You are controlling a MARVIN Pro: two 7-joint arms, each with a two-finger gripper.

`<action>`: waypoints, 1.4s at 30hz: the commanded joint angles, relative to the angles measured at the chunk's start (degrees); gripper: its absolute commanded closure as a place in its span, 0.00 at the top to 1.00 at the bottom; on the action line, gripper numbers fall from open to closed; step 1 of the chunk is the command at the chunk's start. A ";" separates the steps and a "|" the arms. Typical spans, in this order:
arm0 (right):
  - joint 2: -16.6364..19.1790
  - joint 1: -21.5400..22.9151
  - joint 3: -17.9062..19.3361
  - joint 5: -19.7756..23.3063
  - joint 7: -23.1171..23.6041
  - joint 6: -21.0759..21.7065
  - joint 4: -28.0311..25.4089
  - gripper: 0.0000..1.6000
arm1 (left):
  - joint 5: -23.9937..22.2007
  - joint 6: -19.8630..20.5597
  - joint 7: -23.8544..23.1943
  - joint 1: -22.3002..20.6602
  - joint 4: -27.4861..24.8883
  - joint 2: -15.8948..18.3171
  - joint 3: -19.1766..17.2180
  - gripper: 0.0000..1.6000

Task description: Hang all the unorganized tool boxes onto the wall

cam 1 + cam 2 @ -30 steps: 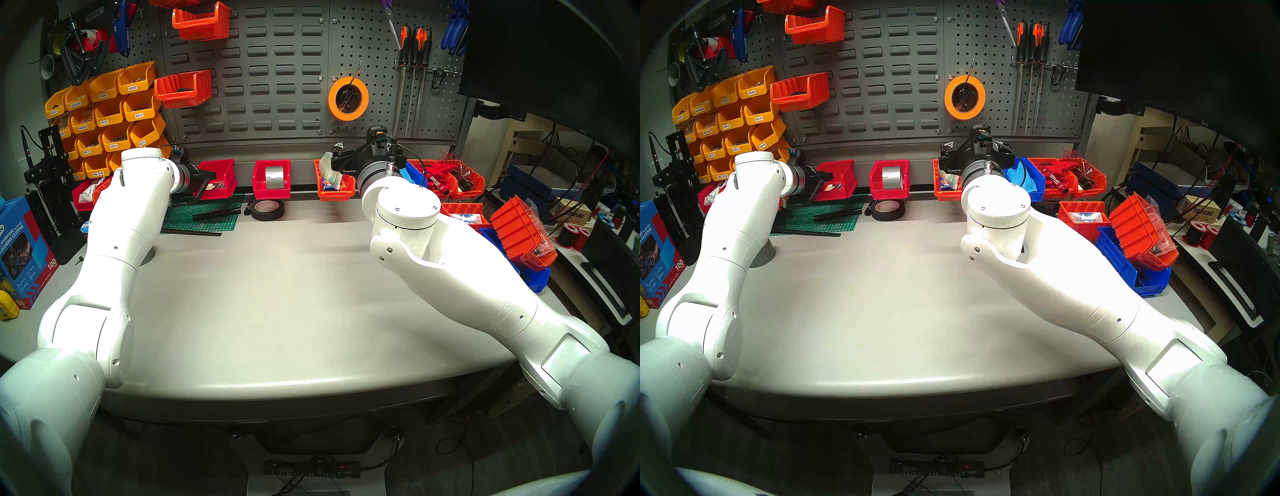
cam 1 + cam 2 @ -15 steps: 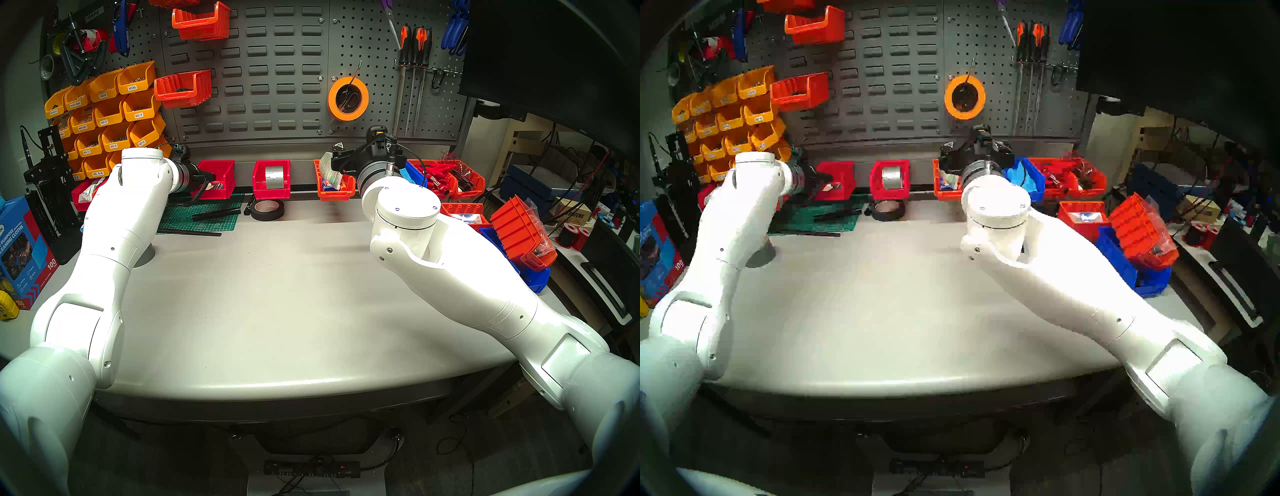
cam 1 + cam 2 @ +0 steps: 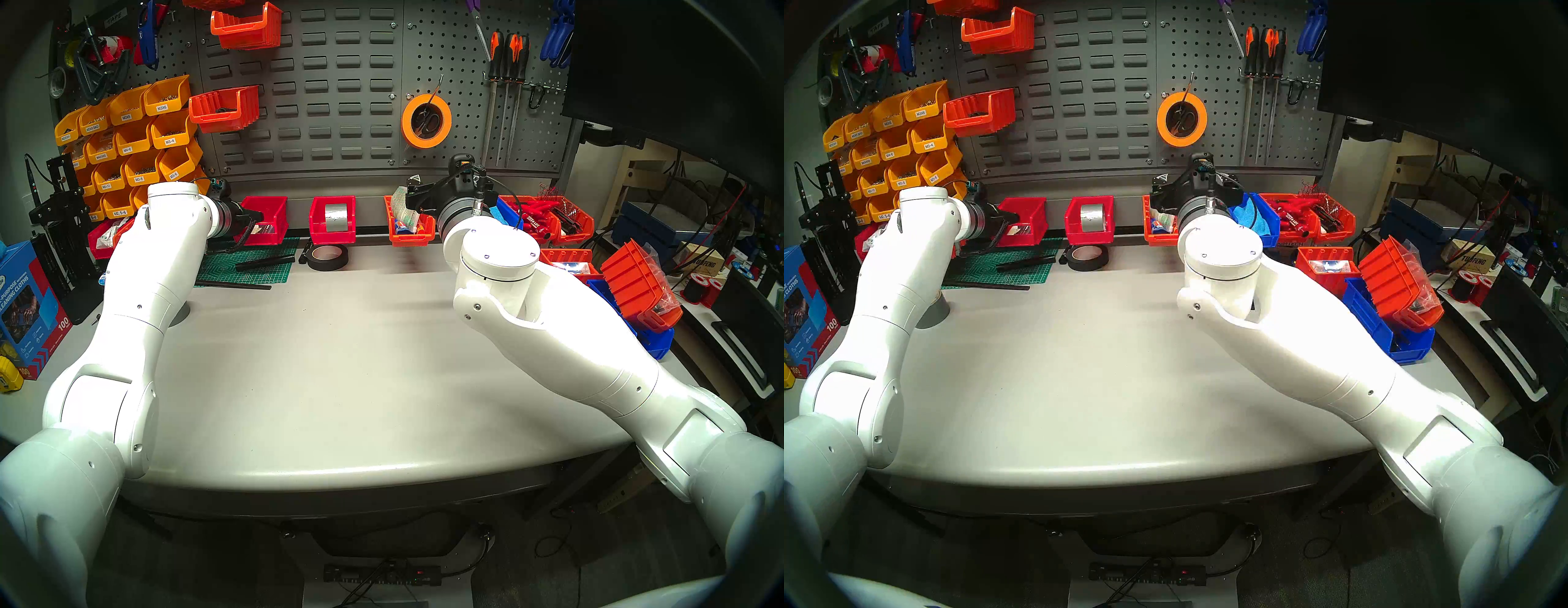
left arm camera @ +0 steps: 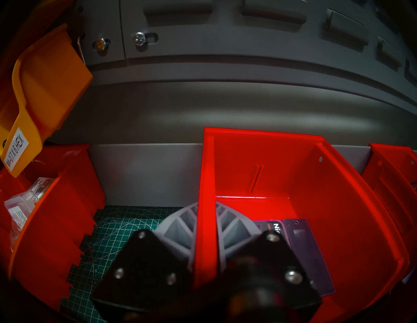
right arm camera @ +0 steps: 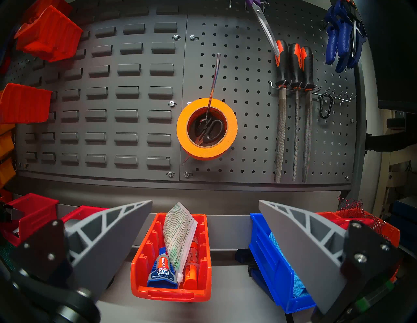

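Up close, the left gripper (image 4: 206, 243) is clamped on the left side wall of a plain red bin (image 4: 300, 176), one grey finger (image 4: 180, 225) outside the wall and the other inside. Small dark cards (image 4: 302, 245) lie on the bin's floor at the gripper's 3 o'clock. In the head view this red bin (image 3: 271, 212) sits at the back of the grey table (image 3: 339, 361), over the far edge of a green cutting mat (image 3: 250, 265); whether it is lifted clear of the mat is hard to tell.

At the red bin's 3 o'clock stands a second red bin holding a silver tape roll (image 3: 337, 216), and further along the same line a long orange ribbed bin (image 3: 409, 231) with a white-green packet (image 5: 180, 230) and a Loctite super glue tube (image 5: 161, 273) inside.

The right gripper (image 5: 205, 248) hovers with its fingers spread wide apart, holding nothing, the orange ribbed bin (image 5: 171, 291) lying between and below them. A blue bin (image 5: 275, 259) sits just at that bin's 3 o'clock.

Behind everything, at 12 o'clock, rises the dark grey louvred wall panel (image 3: 331, 97). At least three orange bins (image 3: 225, 108) already hang on it.
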 commanded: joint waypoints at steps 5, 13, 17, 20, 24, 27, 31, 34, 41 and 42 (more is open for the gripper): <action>-0.14 0.84 0.25 -0.34 0.03 0.08 -0.43 1.00 | -0.50 1.27 1.61 -0.38 2.99 -1.47 -0.40 0.02; -0.14 0.84 0.25 -0.34 0.03 0.08 -0.43 1.00 | -0.65 0.87 0.93 -0.89 3.91 -1.28 0.33 0.19; -0.14 0.85 0.25 -0.34 0.03 0.09 -0.43 1.00 | -0.82 0.76 0.52 -1.08 4.10 -1.14 0.74 0.37; -0.14 0.85 0.25 -0.34 0.03 0.09 -0.43 1.00 | -0.94 0.79 0.22 -1.11 4.05 -1.06 0.84 0.52; -0.14 0.85 0.25 -0.34 0.03 0.09 -0.43 1.00 | -0.76 0.53 -0.36 -1.06 3.86 -0.78 1.22 0.75; -0.14 0.85 0.24 -0.34 0.03 0.09 -0.43 1.00 | -0.55 0.12 -0.91 -0.98 3.66 -0.46 1.67 0.84; -0.14 0.85 0.24 -0.34 0.03 0.09 -0.43 1.00 | -0.14 -0.64 -1.78 -0.67 2.91 0.14 2.48 1.00; -0.14 0.85 0.24 -0.34 0.03 0.09 -0.43 1.00 | 0.13 -1.07 -2.00 -0.45 2.37 0.37 2.74 1.00; -0.14 0.85 0.24 -0.34 0.03 0.09 -0.43 1.00 | 0.30 -1.67 -2.47 0.93 -1.40 1.05 1.88 1.00; -0.14 0.85 0.24 -0.34 0.03 0.09 -0.43 1.00 | 0.15 -1.34 -2.46 1.16 -2.20 1.14 1.62 1.00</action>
